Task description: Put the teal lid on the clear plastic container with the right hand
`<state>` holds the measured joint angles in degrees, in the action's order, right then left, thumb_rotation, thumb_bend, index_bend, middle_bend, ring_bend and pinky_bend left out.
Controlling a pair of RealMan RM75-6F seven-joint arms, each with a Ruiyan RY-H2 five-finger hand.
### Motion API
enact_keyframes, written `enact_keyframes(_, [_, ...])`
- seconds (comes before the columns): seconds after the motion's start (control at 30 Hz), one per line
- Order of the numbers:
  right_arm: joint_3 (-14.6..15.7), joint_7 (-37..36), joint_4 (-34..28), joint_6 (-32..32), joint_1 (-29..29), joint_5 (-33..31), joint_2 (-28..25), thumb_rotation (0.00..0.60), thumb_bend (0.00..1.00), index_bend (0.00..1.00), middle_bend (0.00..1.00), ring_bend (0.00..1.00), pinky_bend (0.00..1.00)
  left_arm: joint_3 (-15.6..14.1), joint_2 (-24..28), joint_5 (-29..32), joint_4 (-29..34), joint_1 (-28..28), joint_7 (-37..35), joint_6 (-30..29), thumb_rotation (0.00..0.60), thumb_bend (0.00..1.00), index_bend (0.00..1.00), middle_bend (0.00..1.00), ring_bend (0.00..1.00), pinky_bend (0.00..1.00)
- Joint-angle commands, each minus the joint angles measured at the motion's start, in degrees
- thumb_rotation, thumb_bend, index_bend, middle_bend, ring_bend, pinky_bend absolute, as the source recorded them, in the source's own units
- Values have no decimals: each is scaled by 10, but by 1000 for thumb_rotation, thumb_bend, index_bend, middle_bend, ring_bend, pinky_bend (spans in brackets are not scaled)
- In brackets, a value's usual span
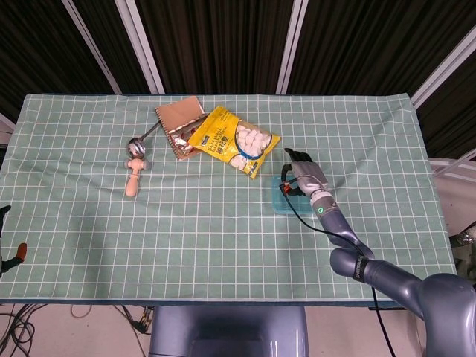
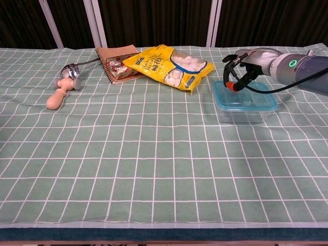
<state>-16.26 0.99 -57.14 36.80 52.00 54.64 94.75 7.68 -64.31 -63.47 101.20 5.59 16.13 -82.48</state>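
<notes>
The clear plastic container point(image 2: 243, 114) stands right of centre on the green checked cloth, and the teal lid point(image 2: 258, 100) lies flat on top of it. My right hand point(image 2: 246, 62) hovers palm down over the lid's far edge, fingers bent toward it, holding nothing; contact is unclear. In the head view the right hand point(image 1: 306, 173) covers most of the container point(image 1: 280, 202). Only a dark sliver of my left hand point(image 1: 4, 217) shows at the left edge, higher than the table top.
A yellow snack bag point(image 2: 169, 63) lies just left of and behind the container. Left of the bag is a brown notebook point(image 2: 119, 56) with a small packet. A metal spoon point(image 2: 68, 70) and a wooden peg point(image 2: 57, 98) lie far left.
</notes>
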Motion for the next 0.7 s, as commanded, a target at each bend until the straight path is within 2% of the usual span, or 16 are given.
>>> enact_keyframes(0.03, [4, -2, 15, -9, 1, 2, 7, 600, 534, 589, 0, 0, 0, 0, 0, 1, 0, 0, 0, 0, 600, 349, 137, 0, 0, 0])
enact_keyframes(0.27, [6, -9, 38, -27, 6, 9, 16, 600, 533, 589, 0, 0, 0, 1, 0, 4, -1, 1, 0, 2, 600, 349, 136, 0, 0, 0])
enact_keyframes(0.7, [18, 15, 26, -69, 13, -16, -2, 600, 534, 590, 0, 0, 0, 1, 0, 3, -1, 1, -1, -1, 600, 349, 136, 0, 0, 0])
